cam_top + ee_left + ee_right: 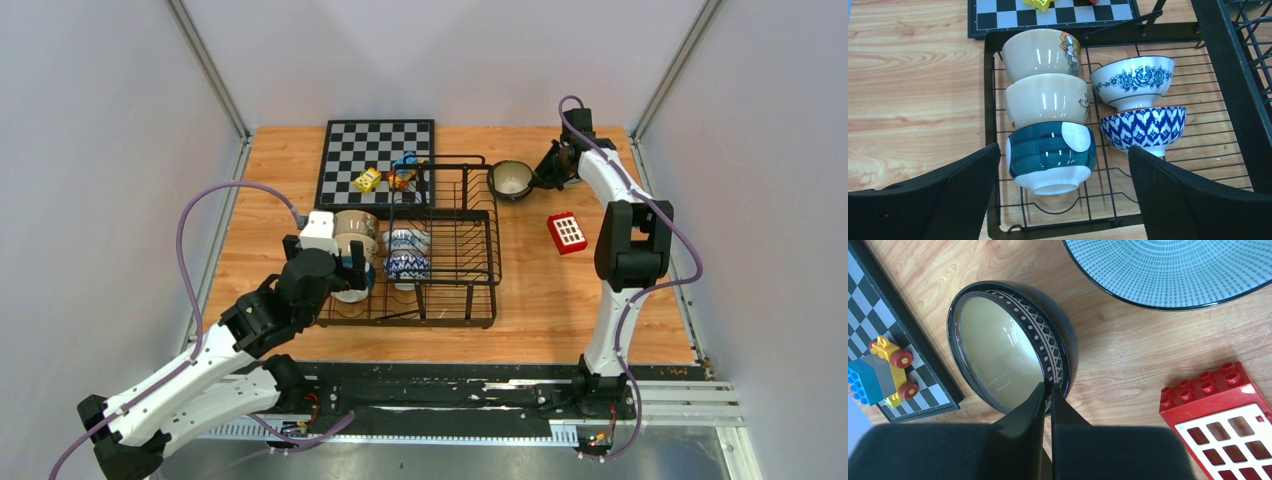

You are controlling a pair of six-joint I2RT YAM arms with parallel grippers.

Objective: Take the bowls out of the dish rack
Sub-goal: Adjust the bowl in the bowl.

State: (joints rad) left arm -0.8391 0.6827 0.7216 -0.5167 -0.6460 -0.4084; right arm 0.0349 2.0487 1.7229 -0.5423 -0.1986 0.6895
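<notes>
The rack [1230, 75] was black. Of its bowls, the flowered bowl [1040, 52] was beige with an orange bloom, the beige bowl [1048, 100] glossy. The teal bowl [1048, 155] bore a white spot, and the rose bowl [1133, 82] was white with blue roses. The zigzag bowl [1143, 127] was blue and white. The dark bowl [1013, 345] had a cream inside and a white lattice band.

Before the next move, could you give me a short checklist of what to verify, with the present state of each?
1. Left claw open: ok.
2. Teal bowl centred in its opening: ok.
3. Right claw shut on dark bowl rim: ok.
4. Dark bowl outside the dish rack: ok.
5. Dark bowl resting on the table: cannot tell.
6. Dish rack unloaded: not ok, five bowls inside.
</notes>
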